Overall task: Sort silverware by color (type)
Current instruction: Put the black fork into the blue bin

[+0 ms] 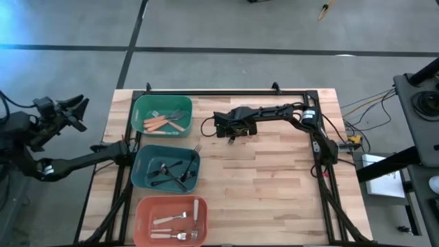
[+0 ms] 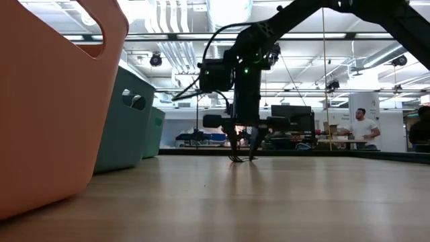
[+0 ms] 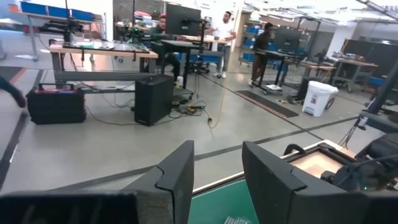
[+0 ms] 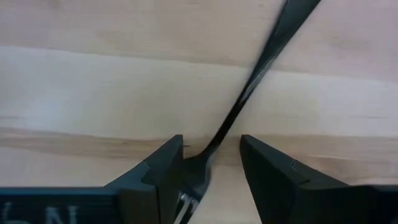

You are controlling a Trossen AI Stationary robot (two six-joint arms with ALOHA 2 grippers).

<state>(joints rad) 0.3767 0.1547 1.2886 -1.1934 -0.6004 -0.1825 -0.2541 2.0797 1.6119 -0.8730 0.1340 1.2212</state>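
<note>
Right pincer [image 4: 211, 163] points down with jaws apart; left pincer [image 3: 217, 180] waits, open

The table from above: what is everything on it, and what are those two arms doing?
green bin: one, far end of the row, orange-handled forks inside.
teal bin: one, middle, black forks inside.
salmon bin: one, near end, white-handled forks inside.
leaning fork: one, sticking out of the teal bin.
black fork: one, on the wood, between the right gripper's fingers.
right gripper: lowered to the table at mid-table, open around that fork.
left gripper: waiting by the bins, open.
</note>
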